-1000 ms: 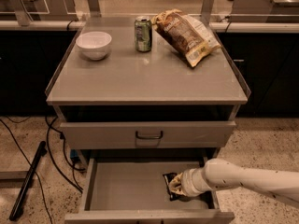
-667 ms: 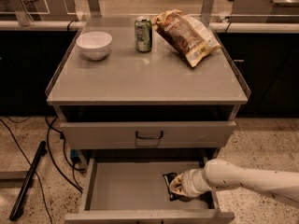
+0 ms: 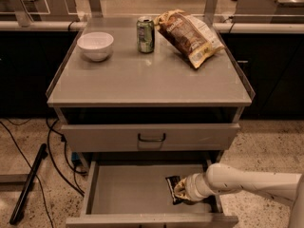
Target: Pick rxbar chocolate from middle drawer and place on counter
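The middle drawer is pulled open at the bottom of the cabinet, its flat grey floor showing. The rxbar chocolate, a small black-wrapped bar, lies on the drawer floor at the right. My white arm reaches in from the right, and the gripper is down in the drawer right at the bar, covering its right part. The counter is the grey top of the cabinet above.
On the counter stand a white bowl, a green soda can and a tan-and-brown chip bag. A closed drawer with a dark handle sits above the open one. Cables and a black pole lie on the floor at left.
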Robot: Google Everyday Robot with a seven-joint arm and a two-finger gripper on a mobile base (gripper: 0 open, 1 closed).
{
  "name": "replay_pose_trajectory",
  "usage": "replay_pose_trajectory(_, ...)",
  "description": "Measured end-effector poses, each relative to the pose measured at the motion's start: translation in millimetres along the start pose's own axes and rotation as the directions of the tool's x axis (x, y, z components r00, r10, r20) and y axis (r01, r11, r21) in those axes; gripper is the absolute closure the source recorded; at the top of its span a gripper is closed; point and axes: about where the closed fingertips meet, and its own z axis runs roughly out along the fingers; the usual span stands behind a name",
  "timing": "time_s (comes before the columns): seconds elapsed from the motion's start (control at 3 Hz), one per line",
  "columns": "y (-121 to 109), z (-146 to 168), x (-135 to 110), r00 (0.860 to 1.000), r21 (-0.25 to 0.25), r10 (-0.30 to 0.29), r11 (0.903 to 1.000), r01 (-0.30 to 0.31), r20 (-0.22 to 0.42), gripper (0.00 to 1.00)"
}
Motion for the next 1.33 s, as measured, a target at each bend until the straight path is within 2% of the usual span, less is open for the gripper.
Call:
replay_pose_trajectory(0.67,-2,4,2,1.000,-0.009,0.004,1.0000,-0.004,-0.017,0.28)
replay_pose_trajectory(1.0,-5,-2,-7,1.000,-0.011,-0.006,0.9999,0.006,-0.024,0.03)
replay_pose_trajectory(1.33,-15,-21,-29,0.999,-0.005,-0.027,0.9996,0.027,-0.042,0.00)
